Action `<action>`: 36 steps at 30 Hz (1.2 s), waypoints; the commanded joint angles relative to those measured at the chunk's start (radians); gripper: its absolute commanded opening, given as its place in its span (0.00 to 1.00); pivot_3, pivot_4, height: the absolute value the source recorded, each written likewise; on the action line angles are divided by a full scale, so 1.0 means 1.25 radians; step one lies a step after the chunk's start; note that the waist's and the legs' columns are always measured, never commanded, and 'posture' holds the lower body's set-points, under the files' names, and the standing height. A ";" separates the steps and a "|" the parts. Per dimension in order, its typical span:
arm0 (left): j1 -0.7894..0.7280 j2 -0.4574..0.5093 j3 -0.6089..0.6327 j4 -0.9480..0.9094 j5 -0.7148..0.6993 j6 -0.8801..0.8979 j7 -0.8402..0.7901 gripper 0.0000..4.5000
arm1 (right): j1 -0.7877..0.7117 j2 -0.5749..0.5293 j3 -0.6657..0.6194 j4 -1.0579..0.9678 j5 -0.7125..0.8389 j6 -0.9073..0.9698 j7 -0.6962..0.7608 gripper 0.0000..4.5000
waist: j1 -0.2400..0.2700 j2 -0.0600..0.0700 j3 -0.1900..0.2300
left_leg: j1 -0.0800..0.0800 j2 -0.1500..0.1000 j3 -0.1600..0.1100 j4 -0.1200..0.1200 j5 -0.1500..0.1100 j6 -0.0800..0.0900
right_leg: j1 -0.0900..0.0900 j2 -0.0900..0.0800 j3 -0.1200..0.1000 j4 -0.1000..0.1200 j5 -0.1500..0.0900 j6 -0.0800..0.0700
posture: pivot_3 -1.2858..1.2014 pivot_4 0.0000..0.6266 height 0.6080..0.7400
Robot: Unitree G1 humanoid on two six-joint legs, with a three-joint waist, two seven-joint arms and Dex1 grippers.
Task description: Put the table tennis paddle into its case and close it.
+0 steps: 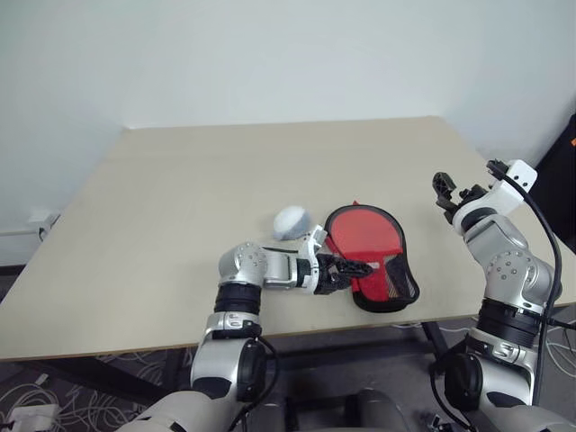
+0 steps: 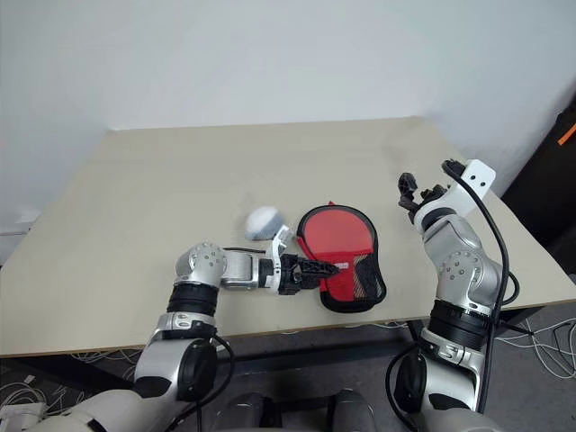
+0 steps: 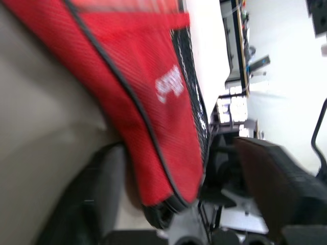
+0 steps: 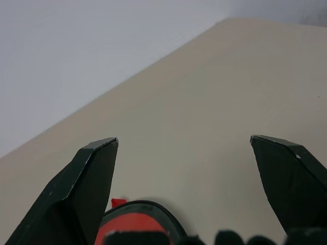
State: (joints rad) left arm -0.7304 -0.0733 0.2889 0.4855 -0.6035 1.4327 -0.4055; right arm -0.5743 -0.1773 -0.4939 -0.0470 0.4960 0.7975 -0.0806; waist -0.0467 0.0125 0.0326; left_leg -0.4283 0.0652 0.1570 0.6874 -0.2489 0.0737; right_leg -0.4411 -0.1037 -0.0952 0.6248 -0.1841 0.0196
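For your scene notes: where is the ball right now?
The ball lies on the table, just left of the case, beside the left gripper.

I see the red case (image 1: 373, 256) lying flat on the desk (image 1: 180, 198), near its front edge. My left claw (image 1: 353, 268) is at the case's left edge; a whitish ball (image 1: 292, 221) sits just left of the case. My right claw (image 1: 443, 191) hangs raised, right of the case.

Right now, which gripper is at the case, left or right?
The left gripper: its fingers reach onto the red case by the near table edge. The right gripper hangs open in the air, apart from it.
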 commanded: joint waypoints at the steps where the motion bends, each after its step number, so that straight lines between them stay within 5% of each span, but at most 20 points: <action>1: -0.021 -0.007 0.017 -0.005 -0.018 -0.009 0.006 0.48 | -0.013 -0.013 -0.006 -0.009 0.004 -0.021 -0.011 1.00 | 0.000 0.000 0.000 | 0.000 0.000 0.000 0.000 0.000 0.000 | 0.000 0.000 0.000 0.000 0.000 0.000 | 0.52 0.00 0.88; 4: -0.025 -0.018 0.028 0.007 -0.012 -0.010 0.031 0.24 | -0.015 -0.015 -0.008 -0.005 0.005 -0.022 -0.015 1.00 | 0.000 0.000 0.000 | 0.000 0.000 0.000 0.000 0.000 0.000 | 0.000 0.000 0.000 0.000 0.000 0.000 | 0.52 0.00 0.88; 18: -0.010 -0.015 0.085 -0.047 -0.012 0.132 0.124 0.24 | -0.009 -0.015 0.006 -0.012 0.010 -0.030 -0.015 1.00 | 0.000 0.000 0.000 | 0.000 0.000 0.000 0.000 0.000 0.000 | 0.000 0.000 0.000 0.000 0.000 0.000 | 0.52 0.00 0.88; 23: 0.065 0.026 0.021 -0.124 -0.166 0.145 0.155 0.24 | -0.004 -0.010 0.013 -0.010 0.011 -0.035 -0.014 1.00 | -0.001 0.000 0.000 | 0.000 0.001 -0.002 0.000 0.000 0.000 | 0.000 0.000 0.001 0.000 0.001 -0.001 | 0.52 0.00 0.88; 29: 0.052 -0.044 0.161 -0.139 -0.116 0.124 0.273 0.24 | -0.004 -0.012 0.023 0.002 0.006 -0.044 -0.011 1.00 | 0.001 0.000 0.000 | 0.000 0.000 -0.002 0.001 0.000 0.001 | 0.001 0.000 0.000 0.000 0.001 -0.001 | 0.52 0.00 0.88; 36: 0.043 -0.071 0.090 -0.153 -0.103 0.058 0.238 0.28 | -0.007 -0.021 0.037 0.011 -0.003 -0.052 -0.012 1.00 | 0.001 0.000 0.000 | 0.000 0.000 -0.002 0.001 0.000 0.001 | 0.000 0.000 0.000 0.000 0.001 -0.001 | 0.52 0.00 0.88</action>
State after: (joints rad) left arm -0.6388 -0.1375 0.4362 0.3257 -0.7216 1.5260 -0.0771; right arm -0.5676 -0.1872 -0.4527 -0.0104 0.4958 0.7581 -0.1022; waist -0.0460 0.0125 0.0326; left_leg -0.4284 0.0652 0.1547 0.6883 -0.2494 0.0746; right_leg -0.4407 -0.1035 -0.0949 0.6246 -0.1831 0.0180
